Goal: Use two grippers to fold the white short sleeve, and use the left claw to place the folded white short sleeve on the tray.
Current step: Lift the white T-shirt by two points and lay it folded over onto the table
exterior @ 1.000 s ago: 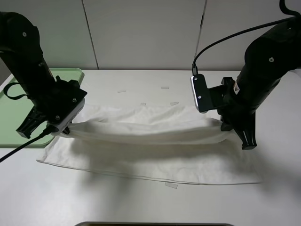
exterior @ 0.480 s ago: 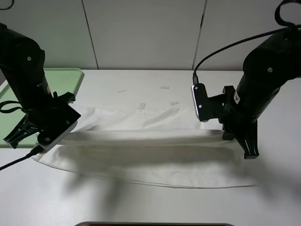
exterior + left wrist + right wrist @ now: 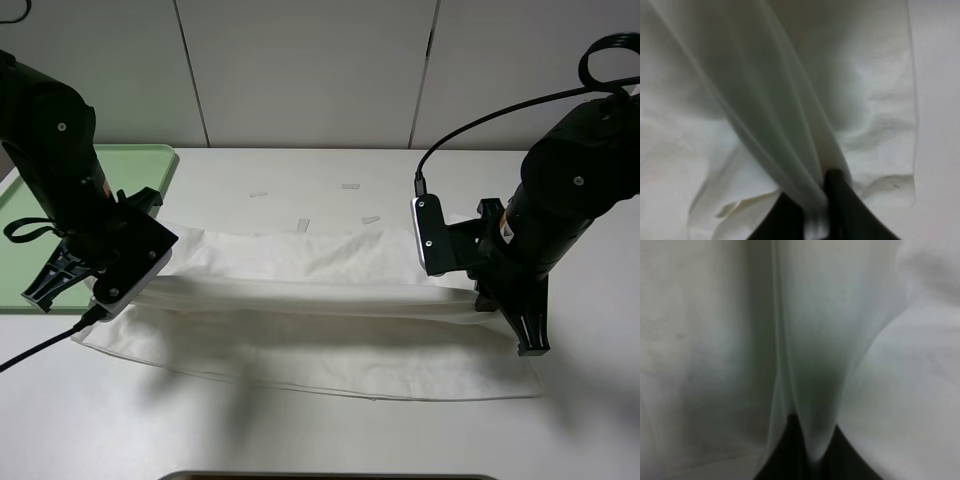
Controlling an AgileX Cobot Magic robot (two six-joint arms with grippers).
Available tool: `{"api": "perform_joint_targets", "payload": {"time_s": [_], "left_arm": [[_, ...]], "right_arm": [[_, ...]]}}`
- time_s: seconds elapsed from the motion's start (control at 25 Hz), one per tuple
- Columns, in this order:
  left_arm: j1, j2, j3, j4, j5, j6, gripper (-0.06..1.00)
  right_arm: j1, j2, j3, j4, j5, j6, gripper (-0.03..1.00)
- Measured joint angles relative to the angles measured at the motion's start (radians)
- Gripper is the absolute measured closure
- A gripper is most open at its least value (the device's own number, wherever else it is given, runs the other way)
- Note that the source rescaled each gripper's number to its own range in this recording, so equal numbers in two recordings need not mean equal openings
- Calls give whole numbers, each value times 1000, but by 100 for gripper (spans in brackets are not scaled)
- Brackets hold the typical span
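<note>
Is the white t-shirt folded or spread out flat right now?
Mid-fold: left gripper and right gripper are shut on a lifted edge of the white short sleeve, stretched above its layer lying flat.

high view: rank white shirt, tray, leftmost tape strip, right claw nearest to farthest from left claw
1. white shirt, pinched in the left claw.
2. tray, just beside it on the left.
3. tape strip, farther back toward the middle.
4. right claw, across at the shirt's right end.
</note>
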Motion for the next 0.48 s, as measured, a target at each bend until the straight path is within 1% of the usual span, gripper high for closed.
{"api": "perform_joint_targets", "payload": {"time_s": [0.12,0.36,0.48], "left_arm": [[0,0,0,-2,0,-1,90],[0,0,0,-6,4,-2,90],[0,0,0,-11,32,-2,90]], "right_arm": [[0,0,0,12,8,2,97],[0,0,0,71,58,4,97],[0,0,0,100,77,6,97]]}}
